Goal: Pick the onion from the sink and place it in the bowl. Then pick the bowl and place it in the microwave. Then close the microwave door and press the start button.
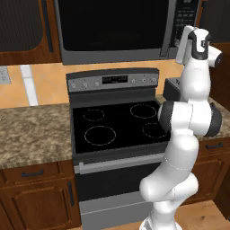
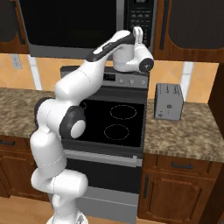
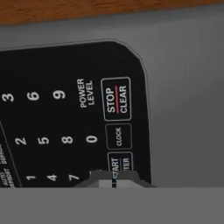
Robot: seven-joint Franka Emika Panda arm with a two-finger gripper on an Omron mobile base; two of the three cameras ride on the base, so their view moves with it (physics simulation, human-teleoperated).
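Two fingertips pressed together, claw (image 3: 114,180) pinching nothing and touching the START button (image 3: 119,164) on the microwave (image 1: 112,29) panel, door (image 1: 112,22) lying shut leftward of the claw.

Hidden and cut off
You see the microwave (image 1: 112,29) cropped at the top edge; the START button (image 3: 119,165) sits half behind the gripper (image 3: 114,180) fingertips.
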